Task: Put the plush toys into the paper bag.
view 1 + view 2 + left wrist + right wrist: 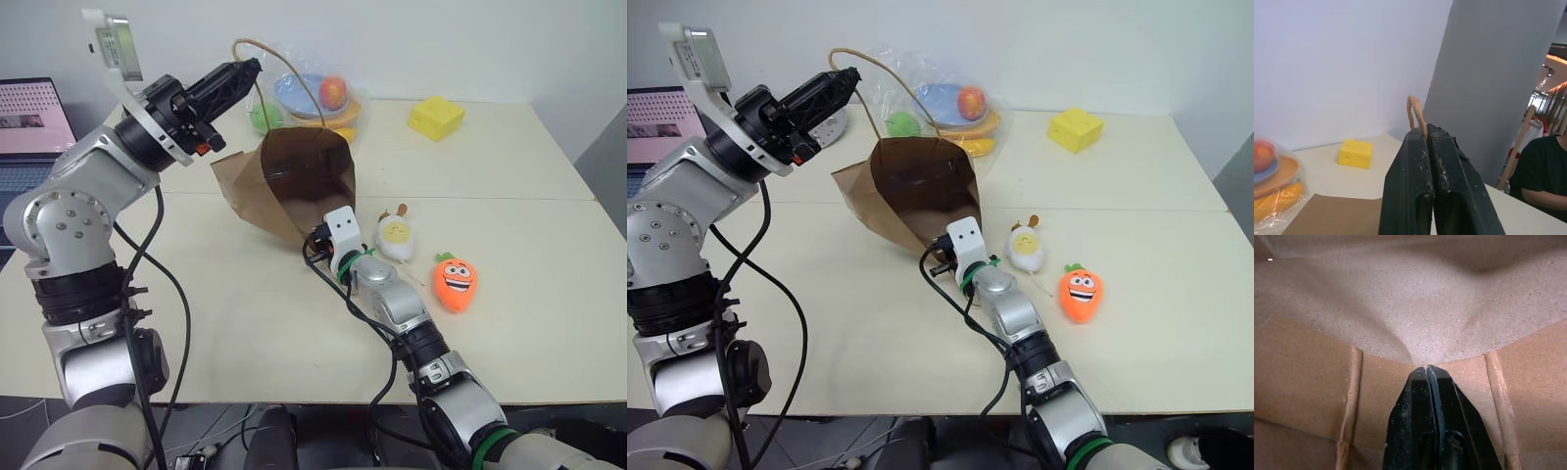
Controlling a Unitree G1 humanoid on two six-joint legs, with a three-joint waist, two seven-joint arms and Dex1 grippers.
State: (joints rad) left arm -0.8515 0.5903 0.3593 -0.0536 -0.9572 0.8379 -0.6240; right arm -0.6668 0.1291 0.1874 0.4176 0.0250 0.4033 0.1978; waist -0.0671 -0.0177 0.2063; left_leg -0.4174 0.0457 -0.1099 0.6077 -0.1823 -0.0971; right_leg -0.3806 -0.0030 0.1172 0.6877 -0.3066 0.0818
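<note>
Paper bag [294, 181] lies tilted on the table [509, 186], mouth open; clear fruit bag [313, 93] and yellow block [436, 117] sit behind it. Left gripper [253, 67], clamped on the bag's handle [284, 73], lifts it. Right gripper [1427, 369], closed and empty, pokes into the bag mouth. Egg toy [397, 235] and carrot toy [456, 281] lie just beside the bag.

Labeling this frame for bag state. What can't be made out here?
- Bottom of the paper bag: dark inside in the head views, so contents unreadable.
- Right gripper fingertips: hidden behind its wrist in the head views; the wrist view shows them shut and empty inside the bag.
- Fruit behind: blurred by the clear plastic bag.
- Person: cut off by the left wrist view's edge.
</note>
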